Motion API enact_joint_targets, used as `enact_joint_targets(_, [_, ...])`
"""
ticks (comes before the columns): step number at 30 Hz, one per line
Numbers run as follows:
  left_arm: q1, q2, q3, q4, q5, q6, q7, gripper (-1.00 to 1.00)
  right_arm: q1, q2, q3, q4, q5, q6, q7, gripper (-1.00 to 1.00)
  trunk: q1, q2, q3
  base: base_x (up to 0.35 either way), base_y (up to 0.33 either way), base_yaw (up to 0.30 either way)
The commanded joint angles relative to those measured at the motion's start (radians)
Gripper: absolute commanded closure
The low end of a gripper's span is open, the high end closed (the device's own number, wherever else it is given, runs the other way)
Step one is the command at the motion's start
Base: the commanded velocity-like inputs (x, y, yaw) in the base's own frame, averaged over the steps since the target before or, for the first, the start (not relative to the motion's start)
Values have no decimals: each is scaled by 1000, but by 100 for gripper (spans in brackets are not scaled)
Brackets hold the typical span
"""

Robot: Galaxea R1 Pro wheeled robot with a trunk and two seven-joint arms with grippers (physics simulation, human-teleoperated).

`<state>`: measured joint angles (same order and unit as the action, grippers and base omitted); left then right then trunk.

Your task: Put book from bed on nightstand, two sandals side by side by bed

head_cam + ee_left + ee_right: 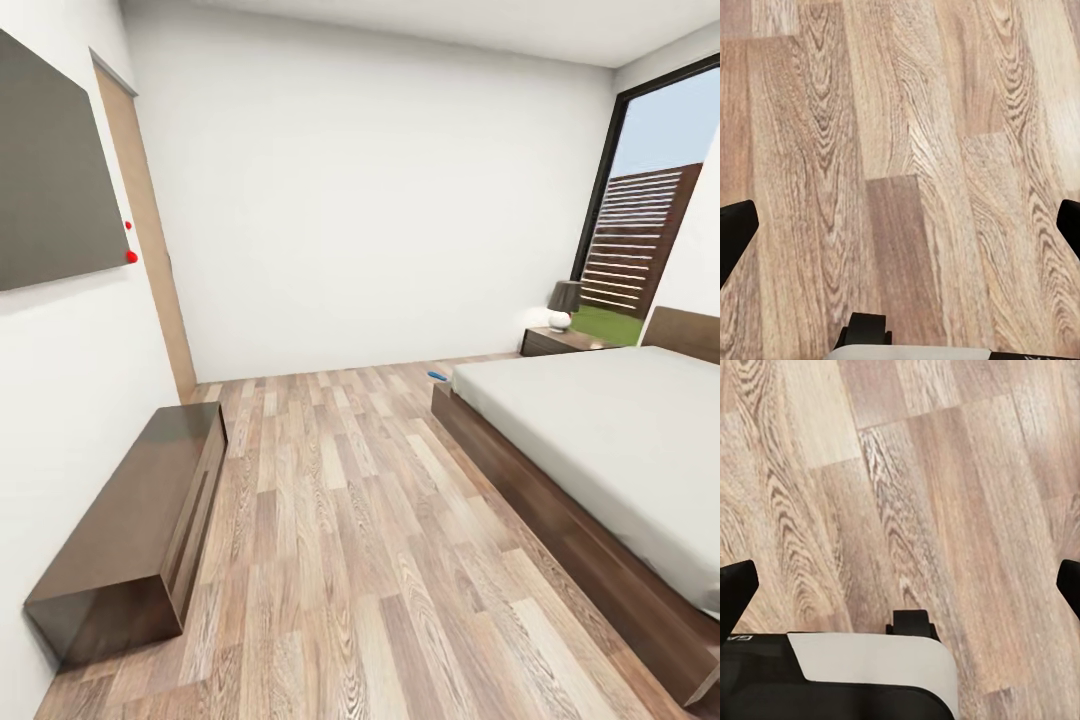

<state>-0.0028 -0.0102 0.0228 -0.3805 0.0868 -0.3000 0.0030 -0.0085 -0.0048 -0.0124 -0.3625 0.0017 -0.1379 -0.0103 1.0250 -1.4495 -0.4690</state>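
Note:
In the head view the bed [600, 430] fills the right side, a dark brown frame under a flat pale mattress, with nothing lying on the part I see. The book is out of view. One blue sandal [437, 376] lies on the floor by the bed's far corner. A dark nightstand [553, 341] stands beyond the bed under the window, with a lamp on it. My left gripper [900, 225] hangs open over bare wood planks, its fingertips [735, 232] far apart. My right gripper [900, 585] is open too, also above bare floor.
A long low dark-brown bench cabinet [140, 530] stands against the left wall, below a dark wall panel [55, 170]. A door [150, 230] is in that wall further back. A tall dark-framed window [650, 200] is at the far right. Wood-plank floor [350, 520] runs between bench and bed.

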Motion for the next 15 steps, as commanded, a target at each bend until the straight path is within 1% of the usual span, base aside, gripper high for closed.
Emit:
enact_joint_targets(1, [0, 0, 2, 0, 7, -2, -1, -100, 0, 0, -1, 1, 2, -3, -1, -100, 0, -1, -1, 5, 0, 0])
enact_joint_targets(3, [0, 0, 2, 0, 7, -2, -1, -100, 0, 0, -1, 1, 4, -3, -1, -100, 0, -1, -1, 64, 0, 0])
enact_joint_targets(6, [0, 0, 2, 1, 7, -1, -1, -100, 0, 0, -1, 1, 5, -3, -4, -100, 0, -1, -1, 213, 0, 0])
enact_joint_targets(15, [0, -3, -1, -1, 5, 2, -1, -100, 0, 0, -1, -1, 2, -4, -6, -100, 0, -1, -1, 312, 0, 0])
